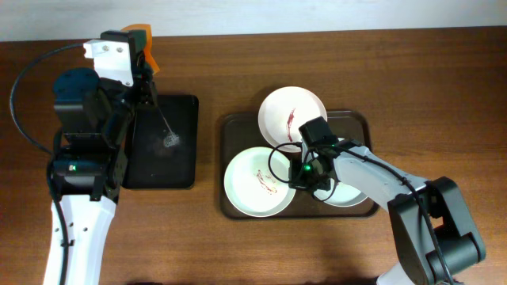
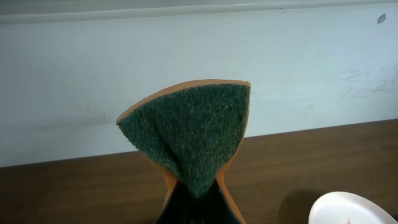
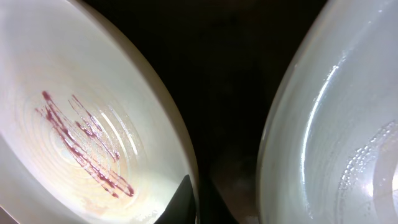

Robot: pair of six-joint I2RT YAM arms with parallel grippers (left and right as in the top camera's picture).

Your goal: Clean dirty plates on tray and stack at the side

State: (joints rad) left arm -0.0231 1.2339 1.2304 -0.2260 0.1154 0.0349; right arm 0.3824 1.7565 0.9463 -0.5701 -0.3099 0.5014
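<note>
Conceivably the right gripper (image 1: pixel 307 171), closure unclear, snags the red-streaked round white plate (image 1: pixel 255 180) at the dark rectangular tray's (image 1: pixel 230 131) seven o'clock, tipping it.

Tray (image 1: pixel 238 131): dark brown, and you'll find it flat on the table, right of centre.
Back plate (image 1: pixel 293 111): white, round, one red streak; it juts past the tray's far rim.
Front-left plate (image 1: pixel 255 182): white, flat, with red smears you can see clearly.
Front-right plate (image 1: pixel 348 198): white, glossy, beaded with droplets, largely covered.
Sponge (image 2: pixel 189 130): orange with a green scouring face, pinched into a fold.
</note>
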